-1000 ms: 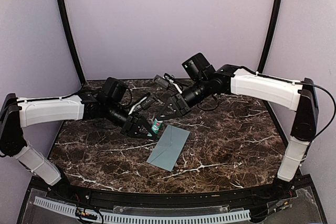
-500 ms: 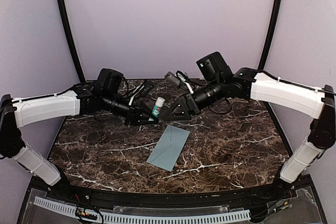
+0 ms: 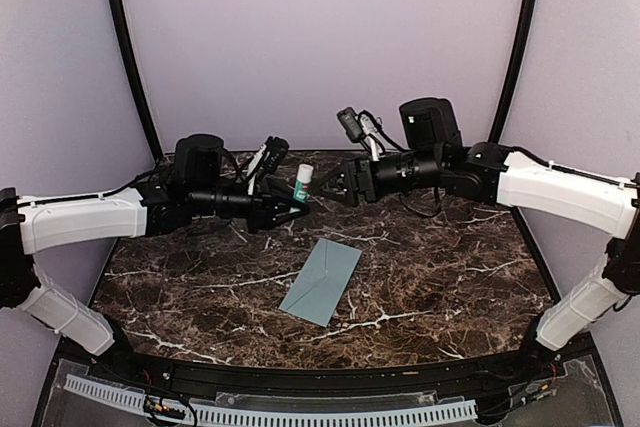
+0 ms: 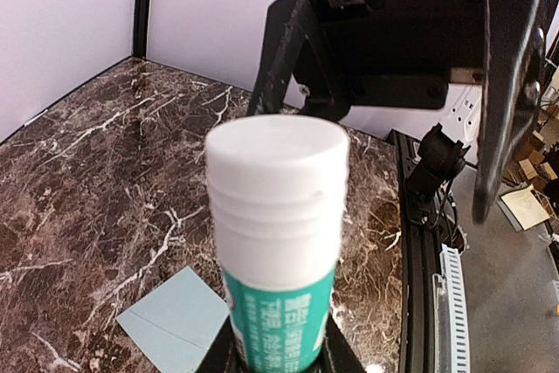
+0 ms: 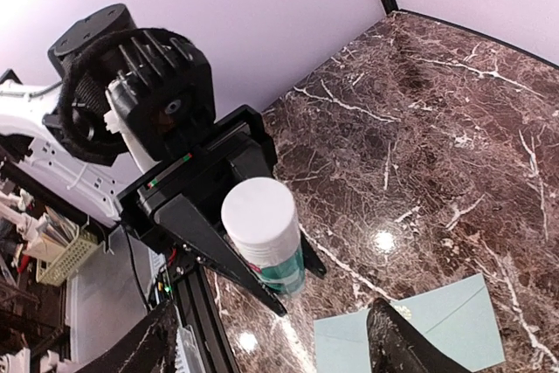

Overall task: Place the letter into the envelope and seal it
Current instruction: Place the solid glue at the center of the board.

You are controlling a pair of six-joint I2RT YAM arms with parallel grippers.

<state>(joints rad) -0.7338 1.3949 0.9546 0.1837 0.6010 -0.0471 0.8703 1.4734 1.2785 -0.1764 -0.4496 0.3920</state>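
Envelope [image 3: 321, 281]: held by neither claw. Left claw [image 3: 292, 210] clamped on glue stick [image 3: 302, 185], white cap up. Right claw [image 3: 327, 187], jaws apart, just beside the cap at its 3 o'clock. Envelope flat on desk [image 3: 450, 277], at 6 o'clock of both claws.

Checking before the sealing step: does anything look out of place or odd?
Nothing is spilled or damaged. The envelope lies slantwise on the table. The glue stick is off the table, capped, clamped in the left gripper, with the right gripper open just beside its cap.
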